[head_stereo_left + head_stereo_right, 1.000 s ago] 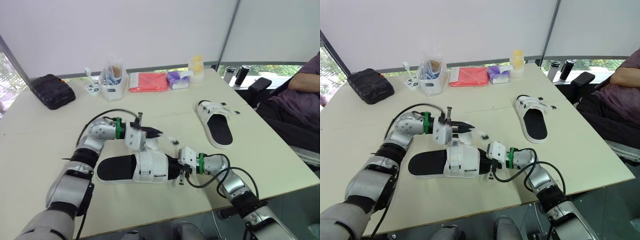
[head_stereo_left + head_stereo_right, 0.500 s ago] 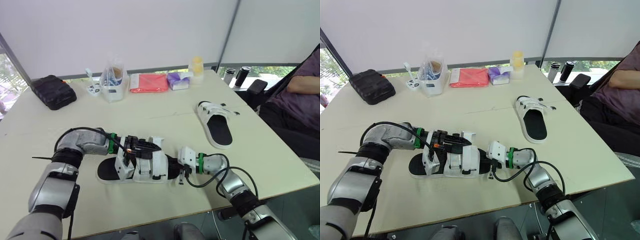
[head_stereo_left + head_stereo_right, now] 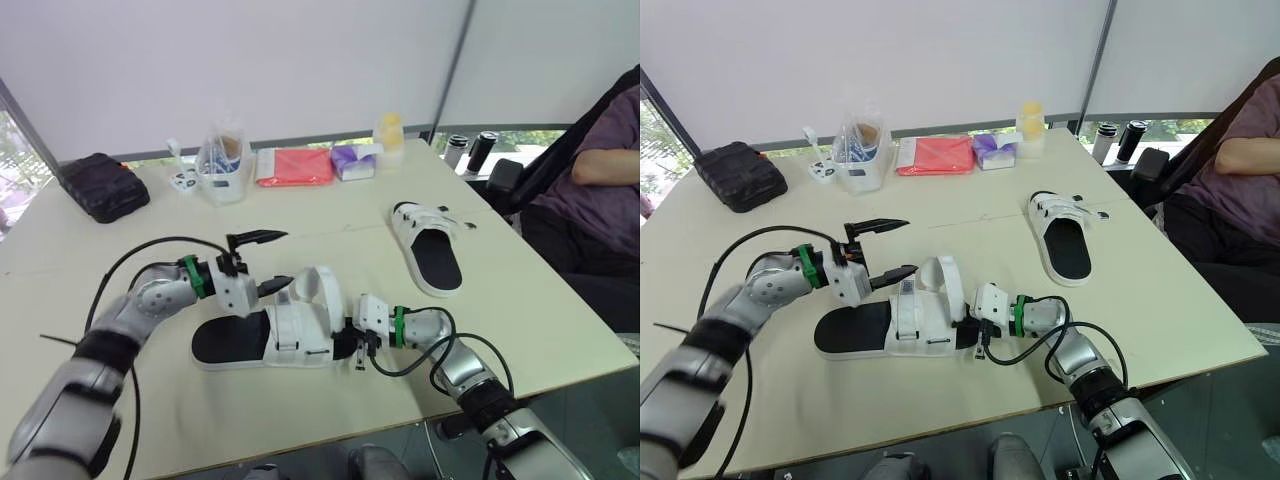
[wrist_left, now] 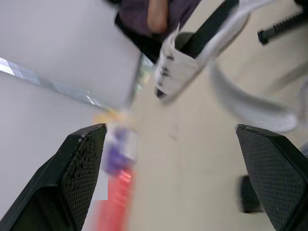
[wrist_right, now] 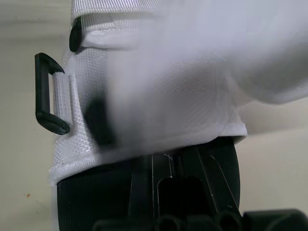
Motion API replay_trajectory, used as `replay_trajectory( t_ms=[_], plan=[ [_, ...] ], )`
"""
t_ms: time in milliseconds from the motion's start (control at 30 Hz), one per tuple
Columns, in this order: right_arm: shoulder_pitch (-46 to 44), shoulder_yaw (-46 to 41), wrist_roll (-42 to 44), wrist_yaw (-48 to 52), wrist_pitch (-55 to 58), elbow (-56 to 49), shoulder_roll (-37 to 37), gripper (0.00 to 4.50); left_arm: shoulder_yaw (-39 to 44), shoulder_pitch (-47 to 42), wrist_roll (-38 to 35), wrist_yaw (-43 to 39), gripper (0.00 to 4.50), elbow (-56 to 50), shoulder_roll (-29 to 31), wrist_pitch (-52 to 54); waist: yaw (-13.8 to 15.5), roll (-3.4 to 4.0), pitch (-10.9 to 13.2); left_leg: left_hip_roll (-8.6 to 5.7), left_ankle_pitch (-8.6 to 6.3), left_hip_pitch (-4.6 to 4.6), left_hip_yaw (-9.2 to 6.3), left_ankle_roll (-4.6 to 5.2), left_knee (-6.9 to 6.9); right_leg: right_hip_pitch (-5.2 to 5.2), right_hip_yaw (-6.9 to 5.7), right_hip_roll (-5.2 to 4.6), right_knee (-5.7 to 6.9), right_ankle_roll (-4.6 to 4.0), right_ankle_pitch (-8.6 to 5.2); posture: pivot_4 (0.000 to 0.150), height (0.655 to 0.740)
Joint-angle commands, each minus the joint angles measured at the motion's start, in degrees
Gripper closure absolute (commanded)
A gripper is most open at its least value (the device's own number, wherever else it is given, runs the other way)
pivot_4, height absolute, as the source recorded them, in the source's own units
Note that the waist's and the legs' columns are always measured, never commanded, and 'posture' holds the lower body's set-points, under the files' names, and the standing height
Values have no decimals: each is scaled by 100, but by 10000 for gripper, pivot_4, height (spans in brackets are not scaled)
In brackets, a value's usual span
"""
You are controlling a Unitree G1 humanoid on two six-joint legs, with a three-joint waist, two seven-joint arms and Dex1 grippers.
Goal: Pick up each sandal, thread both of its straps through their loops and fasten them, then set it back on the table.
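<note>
two sandals were on the table (image 3: 300,215), well apart. the near sandal (image 3: 290,335) lay flat at about 6 o'clock on the tabletop. its long axis ran 9 to 3, with the bare black heel toward 9 and the toe toward 3. one white strap (image 3: 322,287) stood up from it in a loose arch near the toe end, and the rest of the white upper lay flat. the far sandal (image 3: 432,250) sat at about 3 o'clock. its long axis ran roughly 12 to 6, strapped toe end toward 12 and open heel toward 6.

my left gripper (image 3: 286,260) hovered at the near sandal's 11 o'clock. its two fingers (image 4: 77,173) were spread wide with nothing between them. my right gripper (image 3: 352,338) was at the toe end. it looked clamped on the sole there, though the wrist view was too blurred to be sure. that same view showed one black loop (image 5: 48,94) on the white webbing.

along the far edge, from 10 to 1 o'clock, i counted one black pouch (image 3: 100,182), one clear tub (image 3: 225,165), one red packet (image 3: 295,165), one purple packet (image 3: 355,160) and one yellow bottle (image 3: 390,130). one person (image 3: 600,185) in a purple top sat beyond the table's 3 o'clock edge.
</note>
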Motion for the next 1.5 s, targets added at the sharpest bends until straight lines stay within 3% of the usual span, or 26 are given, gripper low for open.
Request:
replay_trajectory(
  t_ms=[33, 133, 233, 367, 500, 567, 967, 1333, 1500],
  plan=[
    [260, 293, -612, -91, 378, 1043, -80, 45000, 293, 272, -622, -676, 604, -1330, 379, 763, -3, 2, -1, 0, 0, 1, 1, 0, -2, 1, 2, 1, -1, -3, -2, 1500, 7400],
    [227, 308, -620, -71, 357, 1101, -69, 45000, 496, 595, -989, -800, 604, -1820, 402, 1594, 0, 4, -1, 0, -2, -1, 5, -1, -13, 30, 7, 0, -4, -33, -21, 1500, 7400],
    [192, 317, -627, -49, 325, 1161, -78, 45000, 774, 770, -1885, -673, 604, -2527, 398, 3262, 1, 2, 6, 3, -3, 5, -1, -2, -21, 39, 9, 1, -10, -37, -25, 1500, 7400],
    [154, 318, -639, -47, 296, 1247, -94, 45000, 1200, 1153, -3864, -766, 604, -3771, 929, 5725, -43, -8, 19, 4, -3, 1, -5, -2, -22, 34, 6, 4, -9, -38, -25, 1500, 7400],
    [146, 328, -630, -52, 287, 1278, -94, 45000, 1714, 1682, -5434, -853, 604, -4292, 1448, 7318, -70, -7, 22, 4, -3, 2, -6, -2, -28, 30, 5, 6, -9, -41, -27, 1500, 7400],
    [140, 336, -631, -60, 277, 1313, -80, 45000, 1807, 1954, -5856, -766, 604, -4479, 1527, 7798, -68, -1, 24, 4, -3, 3, -4, -2, -31, 28, 5, 6, -9, -45, -29, 1500, 7400],
    [81, 376, -639, -98, 285, 1380, 65, 45000, 1028, 1363, -6038, 383, 604, -4165, 67, 9500, -82, -35, 12, 6, -15, 4, -5, -23, -30, 30, -1, 21, -26, -47, -30, 1500, 7400],
    [262, 354, -613, -141, 359, 1202, 58, 45000, 983, 1855, -5709, 1350, 604, -4542, -834, 9663, -57, -41, 0, 16, -15, 6, -6, -24, -32, 30, 11, 27, -28, -49, -30, 1500, 7400],
    [298, 350, -616, -136, 371, 1154, 31, 45000, 1007, 1849, -5503, 1448, 604, -4542, -951, 9659, -57, -38, -16, 14, -17, 5, -5, -27, -32, 30, 2, 27, -34, -50, -31, 1500, 7400]
  ],
)
